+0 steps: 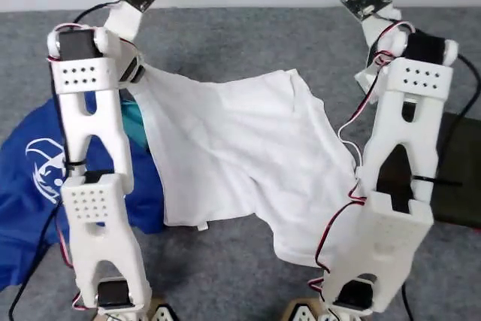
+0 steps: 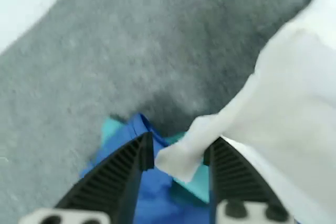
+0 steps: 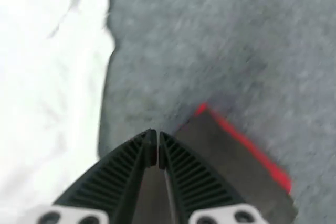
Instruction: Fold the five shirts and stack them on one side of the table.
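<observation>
On the grey desk the left gripper is open around the white shirt's corner and the right gripper is sitting closed and empty.

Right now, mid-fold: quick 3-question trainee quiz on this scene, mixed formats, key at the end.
1. True or false: the right gripper is shut on the white shirt.
2. Which shirt lies on the left arm's side of the white shirt? A) blue shirt B) yellow shirt C) striped shirt
3. Fill in: the left gripper is open around a ___ of the white shirt.

Key: 1 false, it is shut on nothing; 2 A; 3 corner.
</observation>
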Robot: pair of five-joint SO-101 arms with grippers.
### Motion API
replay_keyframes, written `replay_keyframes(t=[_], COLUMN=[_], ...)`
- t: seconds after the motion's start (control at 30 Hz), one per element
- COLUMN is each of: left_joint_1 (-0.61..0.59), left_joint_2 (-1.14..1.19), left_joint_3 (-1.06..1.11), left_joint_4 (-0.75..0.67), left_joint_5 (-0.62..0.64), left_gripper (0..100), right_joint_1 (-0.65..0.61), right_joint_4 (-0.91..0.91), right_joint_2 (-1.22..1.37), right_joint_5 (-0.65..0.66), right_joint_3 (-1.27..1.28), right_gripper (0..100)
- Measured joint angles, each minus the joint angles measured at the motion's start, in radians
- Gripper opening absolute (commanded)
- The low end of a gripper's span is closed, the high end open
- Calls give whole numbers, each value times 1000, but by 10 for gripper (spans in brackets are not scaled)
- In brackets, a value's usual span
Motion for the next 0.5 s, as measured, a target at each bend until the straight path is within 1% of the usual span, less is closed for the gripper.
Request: replay_keyframes(t=[0.23,0.3,0.4,0.5], left_joint_1=[-8,-8,-15,-40], left_joint_2=[-247,-293,-333,-347], left_joint_3=[390,446,471,488], left_joint_4=[0,0,0,0], left_joint_5=[32,32,32,32], left_gripper=[171,193,231,238], right_joint_1=[0,0,0,0], right_joint_4=[164,173,173,173], right_joint_2=[-57,-68,-77,-77], right_joint_5=[-5,-20,-72,-94], right_joint_3=[0,0,0,0], right_gripper=[12,12,12,12])
